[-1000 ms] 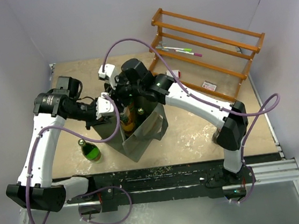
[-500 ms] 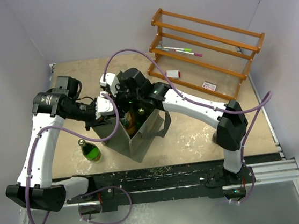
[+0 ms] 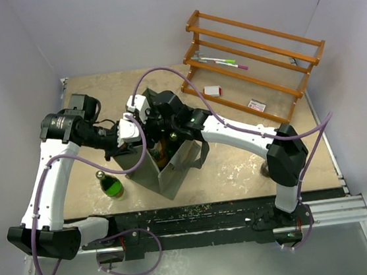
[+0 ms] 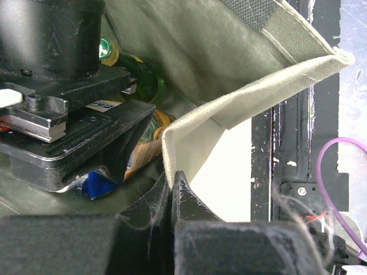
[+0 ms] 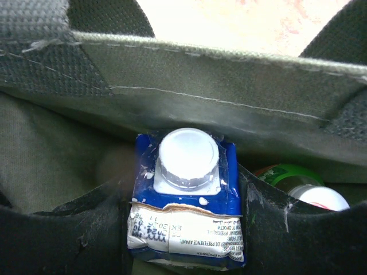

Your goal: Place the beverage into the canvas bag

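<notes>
The dark grey-green canvas bag (image 3: 174, 168) stands open at the table's front middle. My left gripper (image 4: 170, 189) is shut on the bag's rim (image 4: 166, 154) and holds it open. My right gripper (image 5: 184, 229) reaches down inside the bag (image 5: 218, 80), shut on a blue and white beverage carton (image 5: 186, 206) with a white screw cap. In the top view the right gripper (image 3: 162, 123) is over the bag's mouth. A green glass bottle (image 4: 137, 74) and a can top (image 5: 318, 197) lie inside the bag beside the carton. Another green bottle (image 3: 111, 185) stands on the table left of the bag.
A wooden rack (image 3: 254, 63) with pens stands at the back right. A small white and red item (image 3: 212, 90) and a small packet (image 3: 256, 105) lie in front of it. Grey walls close in the table on three sides.
My right gripper has sunk lower into the bag with the carton. The left arm has stayed put, holding the rim.
</notes>
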Available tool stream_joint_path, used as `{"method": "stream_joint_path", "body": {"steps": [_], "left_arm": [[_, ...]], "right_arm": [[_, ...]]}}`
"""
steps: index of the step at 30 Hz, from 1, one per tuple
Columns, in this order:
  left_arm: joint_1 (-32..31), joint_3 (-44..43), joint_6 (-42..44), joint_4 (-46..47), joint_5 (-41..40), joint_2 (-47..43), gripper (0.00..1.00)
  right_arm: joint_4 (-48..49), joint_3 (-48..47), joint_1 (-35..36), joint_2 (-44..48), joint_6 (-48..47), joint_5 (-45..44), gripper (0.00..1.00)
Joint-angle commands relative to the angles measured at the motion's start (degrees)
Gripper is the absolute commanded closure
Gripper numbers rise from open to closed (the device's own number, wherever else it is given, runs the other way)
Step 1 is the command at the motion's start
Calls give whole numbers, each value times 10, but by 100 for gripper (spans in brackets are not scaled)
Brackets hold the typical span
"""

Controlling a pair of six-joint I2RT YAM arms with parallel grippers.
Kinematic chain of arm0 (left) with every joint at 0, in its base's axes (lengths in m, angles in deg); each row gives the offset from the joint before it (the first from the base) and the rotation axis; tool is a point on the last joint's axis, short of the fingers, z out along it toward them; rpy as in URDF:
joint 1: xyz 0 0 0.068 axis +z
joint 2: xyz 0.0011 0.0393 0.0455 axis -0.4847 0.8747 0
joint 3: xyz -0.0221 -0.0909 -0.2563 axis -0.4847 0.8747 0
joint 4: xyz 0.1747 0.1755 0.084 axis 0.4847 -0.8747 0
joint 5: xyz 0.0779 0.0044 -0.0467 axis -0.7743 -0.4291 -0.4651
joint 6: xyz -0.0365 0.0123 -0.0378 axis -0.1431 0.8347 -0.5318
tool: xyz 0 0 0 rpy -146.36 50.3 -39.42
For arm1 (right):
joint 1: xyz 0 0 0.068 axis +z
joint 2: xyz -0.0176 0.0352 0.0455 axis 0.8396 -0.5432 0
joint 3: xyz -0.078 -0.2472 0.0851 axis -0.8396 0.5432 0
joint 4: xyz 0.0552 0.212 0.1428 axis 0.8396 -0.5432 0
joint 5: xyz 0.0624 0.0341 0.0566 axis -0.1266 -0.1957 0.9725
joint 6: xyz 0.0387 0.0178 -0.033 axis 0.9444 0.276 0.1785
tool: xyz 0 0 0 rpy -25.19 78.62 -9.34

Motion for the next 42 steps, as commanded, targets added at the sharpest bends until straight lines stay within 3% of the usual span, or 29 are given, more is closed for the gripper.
{"method": "stream_joint_path", "body": {"steps": [1, 7, 26, 33, 42], "left_arm": [[3, 7, 10, -11, 22, -13, 100], [3, 7, 11, -12, 24, -15, 100], [3, -11, 10, -13, 13, -9, 99], [3, -10, 9, -11, 15, -7, 99], [3, -11, 13, -12, 18, -10, 99]], "right_arm": [[130, 1, 1, 46, 7, 21, 84], [119, 10, 1, 53, 13, 31, 66], [60, -33, 2, 60, 15, 44, 29], [50, -36, 2, 63, 14, 47, 24], [34, -40, 1, 90, 17, 55, 27]]}}
